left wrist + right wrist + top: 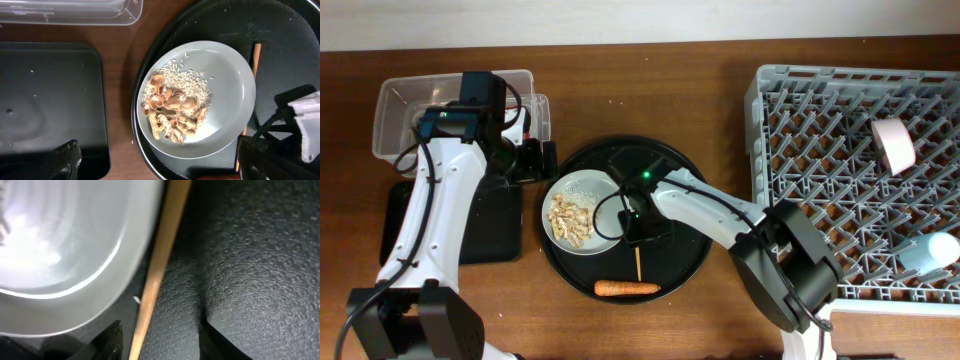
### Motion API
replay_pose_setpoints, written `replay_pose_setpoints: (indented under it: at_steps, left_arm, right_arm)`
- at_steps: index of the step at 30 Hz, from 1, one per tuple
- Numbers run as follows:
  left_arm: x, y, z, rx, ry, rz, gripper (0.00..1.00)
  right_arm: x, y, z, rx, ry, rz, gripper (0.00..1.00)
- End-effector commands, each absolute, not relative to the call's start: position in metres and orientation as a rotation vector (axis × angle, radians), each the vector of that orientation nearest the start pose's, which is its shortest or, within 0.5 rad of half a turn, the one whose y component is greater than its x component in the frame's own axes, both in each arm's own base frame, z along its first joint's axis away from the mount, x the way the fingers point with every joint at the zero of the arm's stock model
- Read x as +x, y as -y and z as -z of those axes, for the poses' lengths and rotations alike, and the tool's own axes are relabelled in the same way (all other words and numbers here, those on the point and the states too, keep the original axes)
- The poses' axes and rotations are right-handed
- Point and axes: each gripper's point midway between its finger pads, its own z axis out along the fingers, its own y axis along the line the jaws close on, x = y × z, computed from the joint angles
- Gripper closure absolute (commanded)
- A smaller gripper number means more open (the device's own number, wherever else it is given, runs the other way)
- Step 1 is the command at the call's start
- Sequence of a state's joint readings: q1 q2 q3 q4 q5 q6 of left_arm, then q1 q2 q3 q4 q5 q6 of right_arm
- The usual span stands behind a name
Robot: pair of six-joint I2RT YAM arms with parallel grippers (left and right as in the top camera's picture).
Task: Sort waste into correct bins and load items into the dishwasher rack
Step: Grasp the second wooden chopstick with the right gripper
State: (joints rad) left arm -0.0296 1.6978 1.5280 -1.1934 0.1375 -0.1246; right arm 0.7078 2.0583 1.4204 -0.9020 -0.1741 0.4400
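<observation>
Two arms work over a brown wooden table [720, 90], with a pale strip along its far edge. From overhead, the round black tray [680, 262] is the landmark. On its left half sits the grey plate [595, 187] with beige food scraps [568, 220]. Near its front rim lies the carrot [627, 288], and a wooden chopstick [639, 265] points toward it. The right gripper [638, 232] hangs over the tray's middle, and the left gripper [542, 160] hovers at its left rim. The dishwasher rack [820, 180], right of the tray, holds the pink bowl [892, 142] and the blue cup [930, 250]. Left of the tray are the clear tub [405, 105] and the shallow black bin [500, 225].

The left wrist view shows rice [185, 82] and scraps on the plate, the black bin to the tray's left and bare wood between them. Its fingers [65, 160] spread wide, released.

The right wrist view shows the chopstick on the tray's textured floor beside the plate rim. It passes between parted fingertips [112, 340], not clamped.
</observation>
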Motion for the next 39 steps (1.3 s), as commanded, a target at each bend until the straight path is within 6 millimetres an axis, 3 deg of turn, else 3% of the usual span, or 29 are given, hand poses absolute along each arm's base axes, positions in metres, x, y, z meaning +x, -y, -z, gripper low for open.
replay_pose_setpoints:
  at_steps: [1, 11, 17, 21, 24, 25, 28, 30, 32, 34, 36, 37, 39]
  left_arm:
    - [0.355, 0.033, -0.163, -0.113, -2.907, 0.22, 0.01]
    - [0.355, 0.033, -0.163, -0.113, -2.907, 0.22, 0.01]
    - [0.355, 0.033, -0.163, -0.113, -2.908, 0.22, 0.01]
    - [0.355, 0.033, -0.163, -0.113, -2.908, 0.22, 0.01]
    - [0.356, 0.034, -0.164, -0.113, -2.902, 0.221, 0.01]
    - [0.356, 0.034, -0.164, -0.113, -2.902, 0.221, 0.01]
    - [0.356, 0.033, -0.164, -0.112, -2.902, 0.221, 0.01]
    - [0.357, 0.033, -0.164, -0.112, -2.899, 0.221, 0.01]
    - [0.357, 0.033, -0.164, -0.112, -2.899, 0.221, 0.01]
    - [0.357, 0.033, -0.164, -0.112, -2.899, 0.221, 0.01]
    - [0.357, 0.033, -0.164, -0.112, -2.899, 0.221, 0.01]
    - [0.357, 0.033, -0.164, -0.112, -2.899, 0.221, 0.01]
    - [0.357, 0.033, -0.164, -0.112, -2.899, 0.221, 0.01]
  right_arm:
    - [0.28, -0.259, 0.001, -0.294, -3.154, -0.109, 0.53]
    - [0.284, -0.245, 0.003, -0.202, -3.138, 0.007, 0.61]
    - [0.282, -0.244, 0.002, -0.202, -3.146, 0.016, 0.87]
    - [0.28, -0.242, 0.002, -0.202, -3.157, 0.028, 0.96]
    - [0.279, -0.241, 0.001, -0.202, -3.159, 0.032, 0.96]
    - [0.281, -0.24, -0.006, -0.196, -3.155, 0.034, 0.96]
    - [0.303, -0.225, -0.053, -0.143, -3.051, 0.079, 0.96]
    - [0.32, -0.206, -0.105, -0.105, -2.963, 0.036, 0.96]
    - [0.33, -0.174, -0.151, -0.085, -2.877, -0.015, 0.96]
    - [0.332, -0.129, -0.188, -0.009, -2.811, -0.026, 0.96]
    - [0.326, -0.075, -0.209, 0.077, -2.796, 0.019, 0.96]
    - [0.321, -0.055, -0.209, 0.148, -2.818, 0.042, 0.96]
    - [0.313, -0.043, -0.203, 0.142, -2.884, -0.02, 0.96]
